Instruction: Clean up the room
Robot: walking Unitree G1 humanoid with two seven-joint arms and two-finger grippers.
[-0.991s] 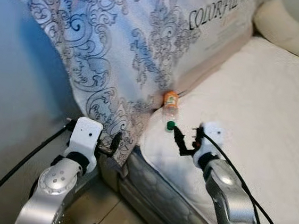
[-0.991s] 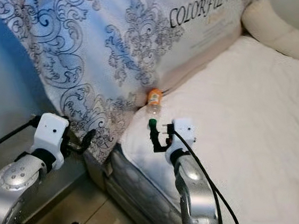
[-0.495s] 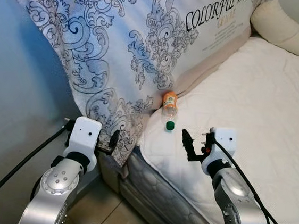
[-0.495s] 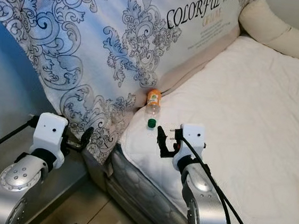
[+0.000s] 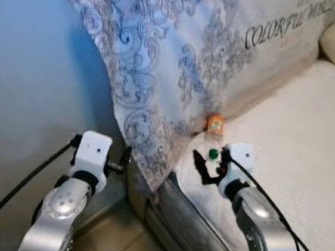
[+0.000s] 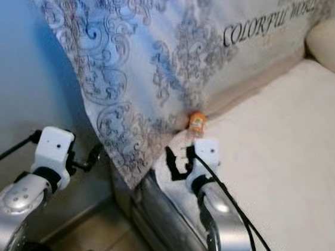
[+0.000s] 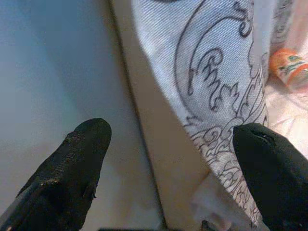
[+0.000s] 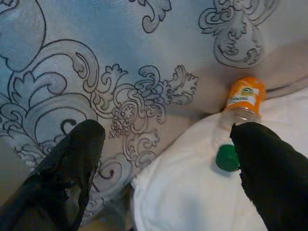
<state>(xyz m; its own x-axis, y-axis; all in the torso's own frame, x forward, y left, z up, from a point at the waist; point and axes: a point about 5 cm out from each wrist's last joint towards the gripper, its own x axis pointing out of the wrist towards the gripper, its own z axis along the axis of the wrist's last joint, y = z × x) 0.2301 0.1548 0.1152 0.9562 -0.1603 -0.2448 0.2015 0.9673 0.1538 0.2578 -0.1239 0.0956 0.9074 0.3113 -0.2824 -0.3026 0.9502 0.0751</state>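
R hand (image 5: 206, 167) open, lined up w/ bottle (image 5: 215, 129) on bed (image 5: 309, 146) edge, prob to grab it; L hand (image 7: 163, 163) open, idle.

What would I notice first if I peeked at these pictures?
Probably the little orange bottle with a green cap, lying on the white bed right where it meets the big swirly-patterned cloth hanging behind it. The robot's right gripper hovers open just in front of that bottle. Its left gripper is open too, low down by the cloth's hanging edge, beside the blue wall.
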